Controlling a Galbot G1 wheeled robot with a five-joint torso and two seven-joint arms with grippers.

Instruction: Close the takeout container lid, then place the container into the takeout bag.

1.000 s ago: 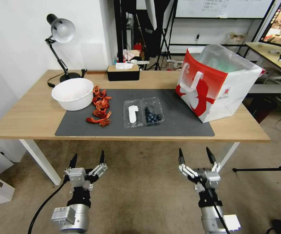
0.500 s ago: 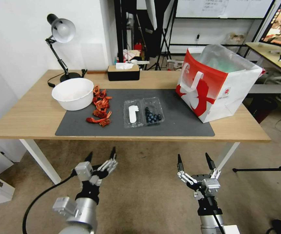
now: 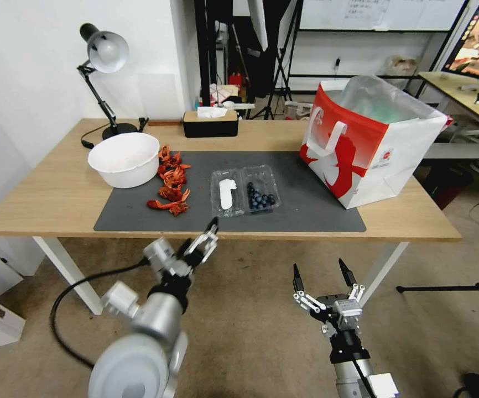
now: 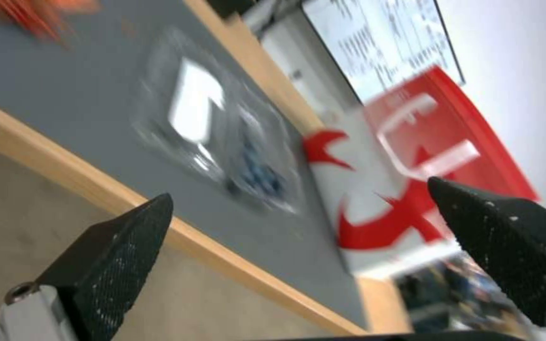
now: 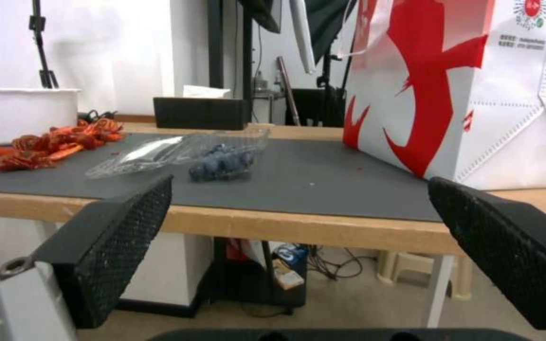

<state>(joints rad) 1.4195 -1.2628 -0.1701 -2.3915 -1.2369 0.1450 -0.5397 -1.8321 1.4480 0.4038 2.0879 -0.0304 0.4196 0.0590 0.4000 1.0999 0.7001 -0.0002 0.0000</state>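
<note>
Head view shows the takeout container lying open and flat on the dark mat, in the middle of the table, its two clear halves side by side. The lid, marked by the white sticker, is the half toward the robot's left; the half with the blueberries sits toward the right. The takeout bag stands upright and open-mouthed at the right end of the table, well apart from the container.

The step in hand looks like the reach to fold the lid over. To do it well, the left gripper should probably come in from the lid's outer edge, get a fingertip under the thin rim and swing it over the hinge toward the berry side, pressing lightly so the flimsy plastic snaps rather than buckles or skids on the mat.

The left arm is raised and angled up toward the table's front edge, its gripper just below that edge, fingers spread wide and holding nothing. The right gripper hangs low in front of the table, pointing upward, also wide open and empty
</note>
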